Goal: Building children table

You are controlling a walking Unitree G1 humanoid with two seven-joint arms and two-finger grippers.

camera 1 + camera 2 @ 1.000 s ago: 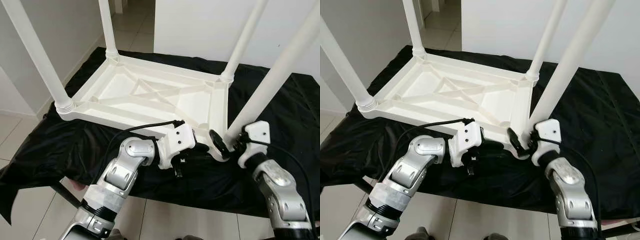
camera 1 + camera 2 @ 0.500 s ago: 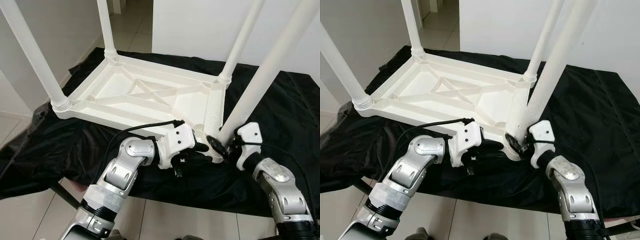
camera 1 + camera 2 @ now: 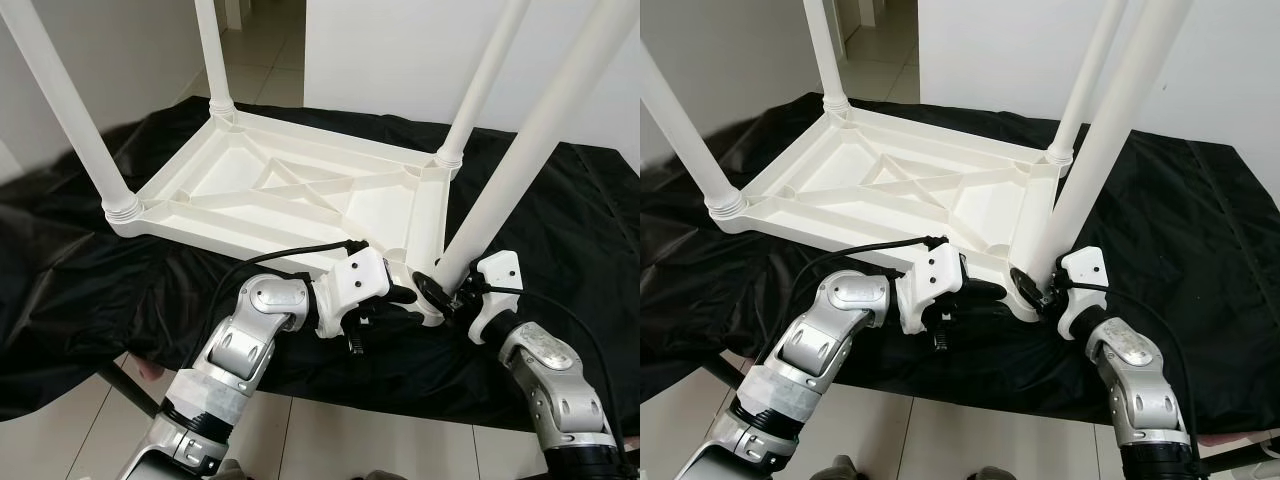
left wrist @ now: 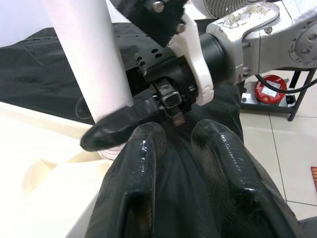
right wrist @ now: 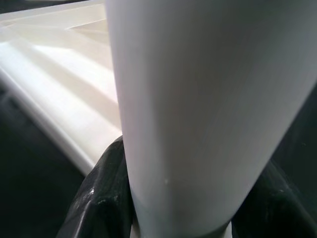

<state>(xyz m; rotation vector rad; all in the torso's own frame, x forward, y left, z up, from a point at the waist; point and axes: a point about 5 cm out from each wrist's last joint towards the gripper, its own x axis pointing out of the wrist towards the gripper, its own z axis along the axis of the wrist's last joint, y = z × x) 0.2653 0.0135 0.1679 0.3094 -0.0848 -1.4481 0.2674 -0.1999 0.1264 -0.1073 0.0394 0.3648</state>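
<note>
A white plastic children's table (image 3: pixel 190 225) lies upside down on a black cloth (image 3: pixel 120 290). Three white legs stand in its corners: near left (image 3: pixel 70 110), far left (image 3: pixel 212 50) and far right (image 3: pixel 485 75). My right gripper (image 3: pixel 438 290) is shut on the lower end of a fourth white leg (image 3: pixel 520 150), which leans up to the right with its foot at the near right corner socket. In the right wrist view this leg (image 5: pixel 198 99) sits between the black fingers (image 5: pixel 99 198). My left gripper (image 3: pixel 400 296) is partly open and empty at the front rim, its tips pointing at that corner.
The black cloth hangs over the support's front edge, with tiled floor (image 3: pixel 330 450) below. A white wall (image 3: pixel 400 50) stands behind and an open passage at the far left. A red object (image 4: pixel 270 89) sits on the floor beside a dark stand.
My right gripper has moved down a little at the fourth leg, whose foot was already at the near right corner. The cloth at the left has shifted and billowed. The left gripper has hardly moved.
</note>
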